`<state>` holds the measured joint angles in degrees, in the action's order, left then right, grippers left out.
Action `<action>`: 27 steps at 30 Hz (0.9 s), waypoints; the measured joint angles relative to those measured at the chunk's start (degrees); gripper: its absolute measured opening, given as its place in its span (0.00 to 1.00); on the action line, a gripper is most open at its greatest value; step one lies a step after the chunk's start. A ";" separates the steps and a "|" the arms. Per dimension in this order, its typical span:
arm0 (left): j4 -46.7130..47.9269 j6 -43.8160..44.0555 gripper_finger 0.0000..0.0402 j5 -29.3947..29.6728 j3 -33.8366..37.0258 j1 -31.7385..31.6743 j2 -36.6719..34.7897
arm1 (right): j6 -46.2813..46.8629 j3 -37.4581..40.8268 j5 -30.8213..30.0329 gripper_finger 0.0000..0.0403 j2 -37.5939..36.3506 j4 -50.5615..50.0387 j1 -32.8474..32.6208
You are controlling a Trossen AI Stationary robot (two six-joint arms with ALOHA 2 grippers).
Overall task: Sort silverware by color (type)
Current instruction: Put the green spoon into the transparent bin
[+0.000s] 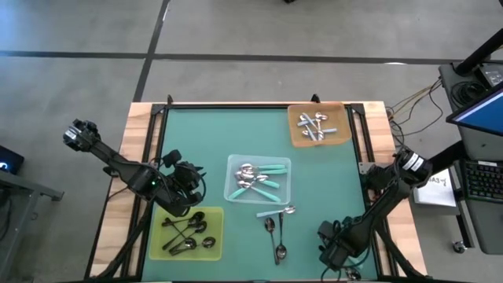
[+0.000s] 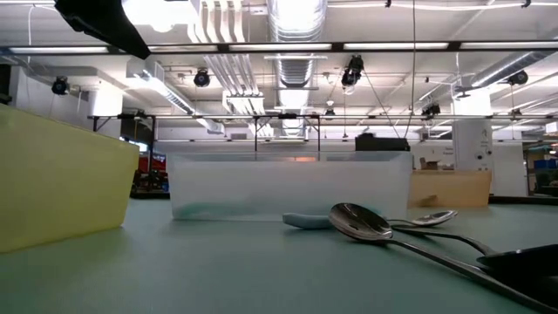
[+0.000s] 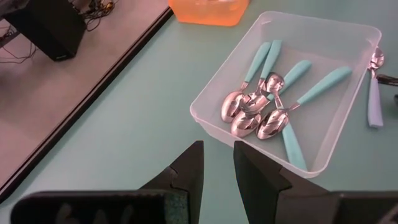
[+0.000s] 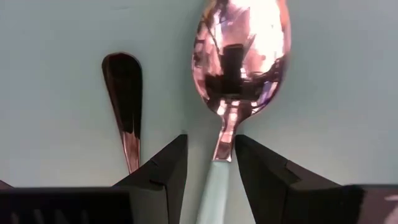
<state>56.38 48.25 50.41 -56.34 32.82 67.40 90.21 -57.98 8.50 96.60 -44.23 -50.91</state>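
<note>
Several teal-handled spoons (image 3: 267,112) lie in the clear tray (image 1: 230,177). Dark spoons (image 1: 189,232) lie in the yellow-green tray (image 1: 216,212), and pale silverware (image 1: 316,126) in the orange-brown tray (image 1: 297,140). Loose spoons (image 1: 271,228) rest flat on the mat. My right gripper (image 4: 211,140) points down, open, its fingers on either side of a teal-handled spoon's neck (image 4: 224,140); I see no touch. My left gripper (image 3: 217,162) hovers open by a narrow gap near the clear tray, with nothing between its fingers.
A dark shiny handle end (image 4: 124,87) lies right beside the straddled spoon's bowl (image 4: 242,50). A loose pale-handled spoon (image 3: 375,99) lies just outside the clear tray. In the low view a spoon (image 2: 357,222) lies on the mat in front of the clear tray (image 2: 288,187).
</note>
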 joint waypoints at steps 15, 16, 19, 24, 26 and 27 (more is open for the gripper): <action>-0.07 0.00 0.18 0.02 0.00 0.00 0.00 | 1.21 0.15 -1.25 0.05 -1.26 -2.24 1.93; -0.09 0.00 0.18 0.02 0.00 0.00 0.00 | 0.70 0.14 -2.85 0.05 -1.86 -3.04 2.44; -0.38 0.00 0.18 0.06 0.00 0.00 0.02 | -2.12 -1.35 -11.27 0.04 -4.74 -4.66 4.56; -0.68 0.00 0.18 0.22 0.00 0.00 0.02 | -12.37 -4.02 -31.17 0.04 -10.08 -4.89 10.18; -0.98 0.00 0.18 0.26 0.00 0.00 0.02 | -18.22 -5.51 -40.26 0.04 -11.65 -3.95 12.95; -0.99 0.00 0.18 0.41 0.00 0.00 0.02 | -21.47 -6.15 -44.16 0.04 -12.27 -3.32 14.50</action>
<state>55.39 48.25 50.83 -56.34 32.82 67.42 68.74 -64.12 -35.66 84.32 -47.55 -36.41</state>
